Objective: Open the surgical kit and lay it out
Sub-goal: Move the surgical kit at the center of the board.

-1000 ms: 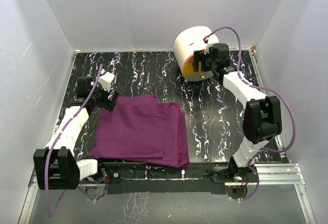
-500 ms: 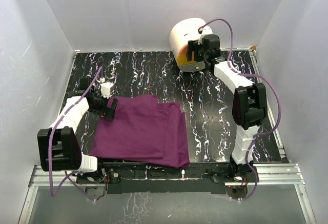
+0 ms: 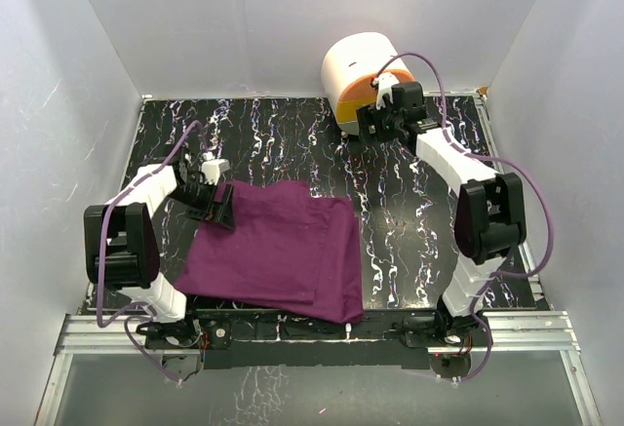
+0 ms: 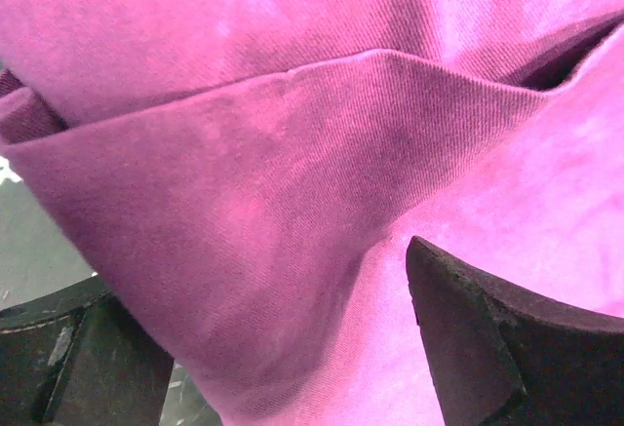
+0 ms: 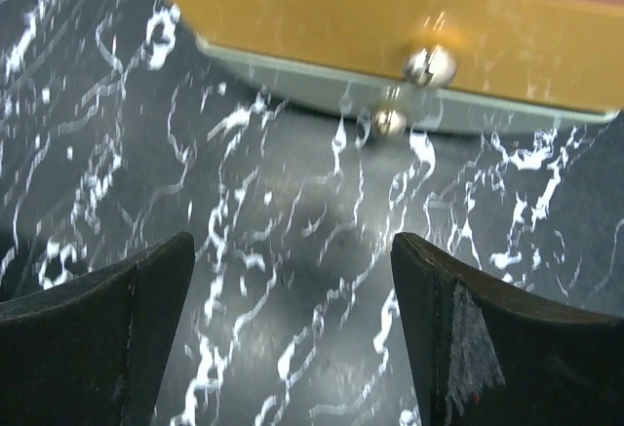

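Note:
The purple cloth (image 3: 278,251) lies folded on the black marbled table, left of centre. My left gripper (image 3: 220,206) is at its far left corner. In the left wrist view the cloth (image 4: 292,104) fills the frame, and the left gripper (image 4: 263,280) is open with a raised fold of cloth between its jaws. My right gripper (image 3: 378,122) is open and empty, low over the table in front of the cabinet. In the right wrist view the right gripper (image 5: 292,241) has only bare table between its jaws. The mesh tray, forceps, tweezers, gauze and packets are not in view.
The rounded white-and-orange drawer cabinet (image 3: 356,67) stands at the back, right of centre. Its orange drawer front with a metal knob (image 5: 431,63) is just ahead of the right fingers. White walls close in the table (image 3: 409,212) on three sides.
My left gripper has moved right onto the cloth's far left corner, which has bunched up. The cabinet has shifted a little left. My right gripper has dropped down in front of it.

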You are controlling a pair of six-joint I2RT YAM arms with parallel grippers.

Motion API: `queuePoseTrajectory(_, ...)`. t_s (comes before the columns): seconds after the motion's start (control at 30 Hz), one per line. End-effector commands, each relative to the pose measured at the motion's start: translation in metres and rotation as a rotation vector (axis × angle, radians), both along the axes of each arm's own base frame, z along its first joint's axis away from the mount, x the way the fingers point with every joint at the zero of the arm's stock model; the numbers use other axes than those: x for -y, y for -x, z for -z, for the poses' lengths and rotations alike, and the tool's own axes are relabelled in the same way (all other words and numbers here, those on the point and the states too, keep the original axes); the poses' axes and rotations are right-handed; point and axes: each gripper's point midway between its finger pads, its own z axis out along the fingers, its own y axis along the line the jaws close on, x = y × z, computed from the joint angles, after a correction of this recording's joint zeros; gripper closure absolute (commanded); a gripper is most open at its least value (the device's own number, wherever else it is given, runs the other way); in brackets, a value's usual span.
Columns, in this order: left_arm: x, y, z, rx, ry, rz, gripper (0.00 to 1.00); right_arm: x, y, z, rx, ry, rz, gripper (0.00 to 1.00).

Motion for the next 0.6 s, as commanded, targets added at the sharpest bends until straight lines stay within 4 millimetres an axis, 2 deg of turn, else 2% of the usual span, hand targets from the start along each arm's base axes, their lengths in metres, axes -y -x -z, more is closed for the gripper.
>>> queuePoseTrajectory(0.0,0.062,0.004,-0.032,-0.081,0.266,0.040,0.16,0.007,0.040,-0.023,0.010,0.101,-0.134,0.19)
queuePoseTrajectory(0.13,0.097,0.011,-0.031,-0.148,0.289,0.071,0.16,0.014,0.064,-0.009,-0.054,0.154,-0.183,0.18)
queuePoseTrajectory(0.3,0.134,0.020,-0.031,-0.194,0.335,0.110,0.14,0.006,0.107,0.019,-0.220,0.156,-0.355,0.19)
queuePoseTrajectory(0.4,0.145,0.029,-0.035,-0.220,0.353,0.148,0.17,0.006,0.122,0.030,-0.273,0.171,-0.407,0.19)
queuePoseTrajectory(0.57,0.145,0.037,-0.047,-0.214,0.372,0.221,0.21,0.010,0.121,0.039,-0.293,0.192,-0.399,0.19)
